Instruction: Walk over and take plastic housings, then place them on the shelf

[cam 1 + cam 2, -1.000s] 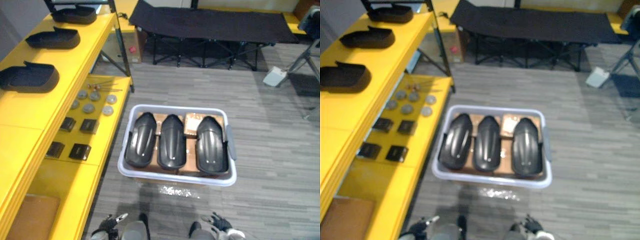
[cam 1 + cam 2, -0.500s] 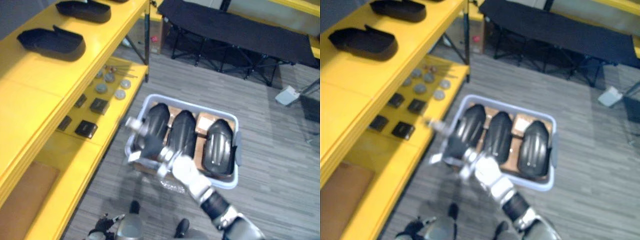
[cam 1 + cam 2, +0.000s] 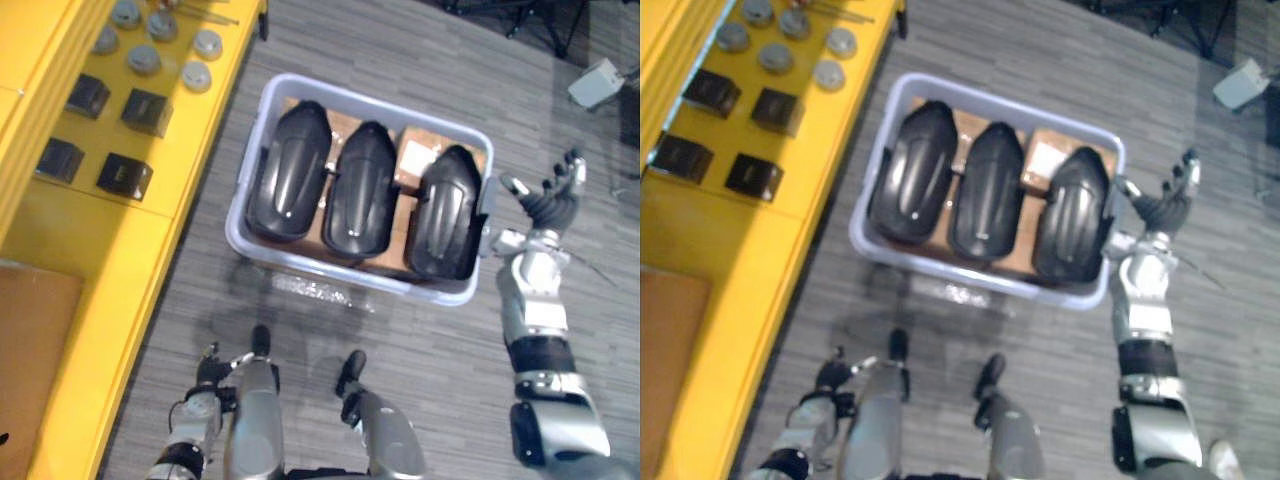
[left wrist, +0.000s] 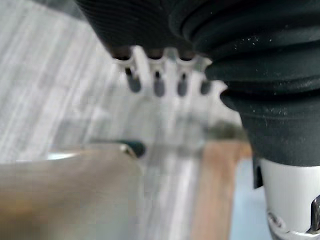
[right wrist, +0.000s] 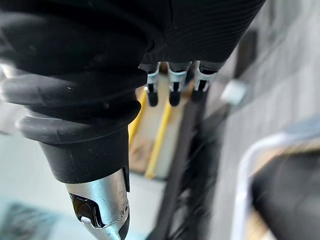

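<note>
I'm holding my right hand (image 3: pixel 548 205) spread, empty, just beside the bin (image 3: pixel 340 269) of three housings (image 3: pixel 358 190); left hand (image 3: pixel 205 375) hanging relaxed.

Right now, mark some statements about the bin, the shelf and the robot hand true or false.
1. The bin holds three plastic housings. True.
2. The right robot hand grips a housing. False: it is open beside the bin's right end and holds nothing.
3. The bin stands on the yellow shelf. False: it stands on the floor beside the shelf.
4. Black boxes and grey discs lie on the yellow shelf. True.
</note>
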`<state>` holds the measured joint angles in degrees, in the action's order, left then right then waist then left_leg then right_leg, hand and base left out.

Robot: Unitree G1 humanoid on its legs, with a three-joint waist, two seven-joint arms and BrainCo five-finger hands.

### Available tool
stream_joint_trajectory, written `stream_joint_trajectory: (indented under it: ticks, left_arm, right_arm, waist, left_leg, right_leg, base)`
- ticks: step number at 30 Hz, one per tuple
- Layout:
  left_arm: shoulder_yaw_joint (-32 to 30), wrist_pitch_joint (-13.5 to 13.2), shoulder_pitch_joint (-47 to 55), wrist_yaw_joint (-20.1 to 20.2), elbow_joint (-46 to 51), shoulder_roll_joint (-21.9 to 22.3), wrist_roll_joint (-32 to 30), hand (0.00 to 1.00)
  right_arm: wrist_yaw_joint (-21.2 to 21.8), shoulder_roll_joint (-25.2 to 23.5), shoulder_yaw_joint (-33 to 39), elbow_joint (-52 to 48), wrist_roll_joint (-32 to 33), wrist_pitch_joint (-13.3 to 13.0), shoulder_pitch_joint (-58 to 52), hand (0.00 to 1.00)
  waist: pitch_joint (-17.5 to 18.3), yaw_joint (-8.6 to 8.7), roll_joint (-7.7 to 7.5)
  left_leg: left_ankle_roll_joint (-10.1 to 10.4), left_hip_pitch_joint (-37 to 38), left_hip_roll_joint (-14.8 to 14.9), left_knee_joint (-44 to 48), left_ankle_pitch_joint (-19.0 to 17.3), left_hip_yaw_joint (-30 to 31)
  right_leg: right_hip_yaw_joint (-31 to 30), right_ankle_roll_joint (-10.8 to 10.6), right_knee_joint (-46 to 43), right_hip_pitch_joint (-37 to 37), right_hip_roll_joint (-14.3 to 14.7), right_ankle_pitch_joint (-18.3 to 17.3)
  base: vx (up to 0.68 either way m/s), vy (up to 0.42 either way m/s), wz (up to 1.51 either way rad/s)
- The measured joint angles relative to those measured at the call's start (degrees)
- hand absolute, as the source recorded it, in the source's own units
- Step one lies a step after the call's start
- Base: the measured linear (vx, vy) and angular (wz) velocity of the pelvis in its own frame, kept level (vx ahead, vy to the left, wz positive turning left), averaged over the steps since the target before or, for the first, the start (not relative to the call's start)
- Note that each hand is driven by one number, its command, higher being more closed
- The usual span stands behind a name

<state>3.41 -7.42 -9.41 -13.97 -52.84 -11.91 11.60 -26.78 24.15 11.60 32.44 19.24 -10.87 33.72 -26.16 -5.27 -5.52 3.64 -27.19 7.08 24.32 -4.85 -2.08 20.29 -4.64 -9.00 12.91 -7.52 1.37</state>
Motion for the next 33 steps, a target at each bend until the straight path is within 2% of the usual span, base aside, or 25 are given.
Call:
stream_joint_trajectory:
  ticks: [3,6,8,12,14,17,20,24,33]
  left_arm:
    - [-0.9,-0.4,0.0,-1.7,-0.1,0.6,1.1,0.0]
    - [-1.1,-0.8,0.1,-3.4,-1.1,1.0,1.5,0.0]
    - [-1.1,-1.2,0.4,-3.5,-2.5,1.2,2.1,0.0]
    - [-1.1,-1.4,1.2,-3.4,-2.4,1.3,2.3,0.0]
    - [-1.1,-2.3,1.2,-3.4,-2.4,2.3,3.7,0.0]
    - [-1.2,-2.6,1.2,-3.3,-2.4,2.8,3.8,0.0]
    - [-1.9,-2.7,1.0,-2.8,-2.3,3.3,4.1,0.0]
    - [-2.6,-3.8,1.1,-1.7,-2.1,3.9,4.4,0.0]
    - [-2.8,-3.9,1.1,0.1,-1.5,4.6,4.4,0.0]
  right_arm:
    - [-1.6,1.9,1.0,7.3,2.6,-0.1,0.5,0.0]
    - [-2.2,4.1,1.8,12.2,4.9,-0.3,0.5,0.0]
    - [-1.2,5.9,1.8,16.0,6.7,-0.3,0.9,0.0]
    - [0.6,6.7,1.8,22.0,7.1,0.0,1.8,0.0]
    - [0.9,8.1,1.8,25.3,7.2,0.5,3.7,0.0]
    - [2.1,9.2,1.8,27.7,7.8,1.5,5.1,0.0]
    - [3.5,9.5,2.0,29.5,8.8,2.6,6.2,0.0]
    - [3.6,9.8,3.1,29.7,9.2,2.9,7.6,0.0]
    - [4.4,12.5,2.6,28.7,6.6,4.1,10.9,0.0]
  waist:
    - [-0.2,-0.46,0.37]
    - [-1.1,-0.49,1.87]
    - [-1.6,-0.49,2.73]
    - [-2.0,-0.55,3.39]
    - [-2.8,-0.9,4.8]
    - [-3.0,-0.98,5.55]
    - [-3.1,-1.14,5.65]
    - [-3.2,-1.97,5.91]
    - [-3.5,-2.02,7.28]
  left_leg:
    - [-0.1,-1.4,-0.1,1.3,-0.7,0.5]
    - [-0.2,-2.3,-0.6,2.1,-1.2,1.4]
    - [-0.2,-3.0,-0.9,1.9,-0.9,1.5]
    - [-0.2,-3.1,-1.9,0.0,0.5,1.7]
    - [-0.2,-3.1,-2.2,0.0,0.6,1.9]
    - [-0.3,-3.9,-2.7,0.2,0.8,2.3]
    - [-0.1,-4.9,-2.7,0.2,1.1,3.3]
    - [-0.1,-5.0,-3.2,0.3,1.2,3.3]
    - [-0.1,-7.3,-3.9,2.1,1.1,4.4]
  right_leg:
    - [0.0,0.1,-2.2,1.4,-0.4,-1.5]
    - [0.0,-0.1,-4.8,2.7,-1.1,-2.9]
    - [-0.1,-0.3,-6.2,4.0,-1.7,-3.5]
    - [0.1,-0.2,-7.4,5.2,-2.7,-4.0]
    - [0.2,-0.4,-8.0,5.4,-3.0,-4.3]
    - [0.4,-0.4,-9.8,6.7,-3.7,-5.3]
    - [1.5,-0.2,-10.8,7.6,-3.9,-6.0]
    - [1.5,-0.1,-14.0,9.0,-5.2,-7.7]
    - [1.9,-0.1,-18.1,11.3,-6.5,-9.6]
  base:
    - [-0.01,0.06,0.09]
    - [-0.03,0.049,0.09]
    - [-0.01,0.012,0.03]
    - [0.01,-0.004,0.08]
    - [0.02,-0.002,0.06]
    - [0.03,0.002,0.09]
    - [0.03,-0.019,0.15]
    - [0.01,-0.021,0.08]
    - [-0.02,-0.006,0.07]
